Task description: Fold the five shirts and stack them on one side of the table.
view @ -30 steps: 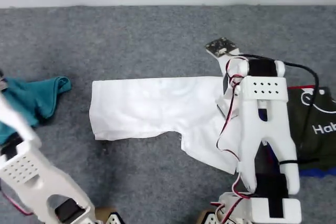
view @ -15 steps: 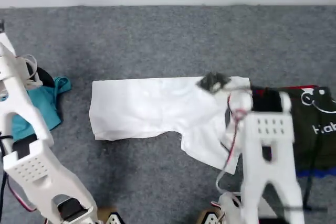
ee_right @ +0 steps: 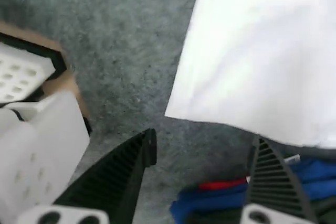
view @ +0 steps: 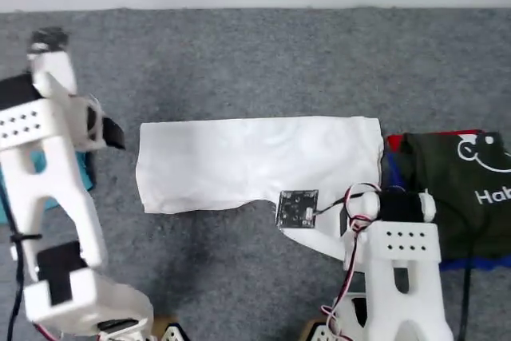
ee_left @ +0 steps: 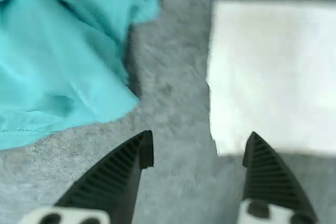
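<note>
Lying flat on the grey tabletop (view: 239, 61), the white shirt (view: 239, 161) loses its near right corner under the right arm (view: 395, 277). From above, the teal shirt (ee_left: 58, 61) is mostly hidden behind the left arm (view: 44, 169), and the dark shirt pile (view: 455, 189) runs off the right edge. The left arm's fingers (ee_left: 121, 171) hang apart between teal and white; the right arm's fingers (ee_right: 121, 177) gape over the white shirt's edge.

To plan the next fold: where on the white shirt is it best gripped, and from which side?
Probably the near corner on the teal shirt's side. The white shirt lies flat, so only its edges can be pinched, and that corner sits by the left gripper's open fingers. Come in low from the bare table between both shirts.
</note>
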{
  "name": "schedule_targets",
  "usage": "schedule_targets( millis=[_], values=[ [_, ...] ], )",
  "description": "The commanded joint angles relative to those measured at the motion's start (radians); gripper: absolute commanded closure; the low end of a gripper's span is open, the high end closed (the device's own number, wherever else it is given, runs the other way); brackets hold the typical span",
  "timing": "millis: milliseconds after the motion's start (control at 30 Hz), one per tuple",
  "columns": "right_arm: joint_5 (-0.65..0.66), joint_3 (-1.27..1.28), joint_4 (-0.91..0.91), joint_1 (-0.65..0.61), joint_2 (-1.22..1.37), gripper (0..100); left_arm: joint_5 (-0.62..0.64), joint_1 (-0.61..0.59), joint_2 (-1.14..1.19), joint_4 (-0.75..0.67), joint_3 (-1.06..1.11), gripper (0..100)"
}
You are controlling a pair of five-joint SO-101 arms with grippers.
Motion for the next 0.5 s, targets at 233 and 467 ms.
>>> schedule_targets(
  millis=[233,467],
  values=[
    [0.026,0.229,-0.145,0.016,-0.024,76.6,-0.167,0.112,-0.19,0.02,0.283,73],
    [0.029,0.258,-0.185,0.027,-0.019,93.3,-0.166,0.107,-0.204,0.02,0.298,73]
  ],
)
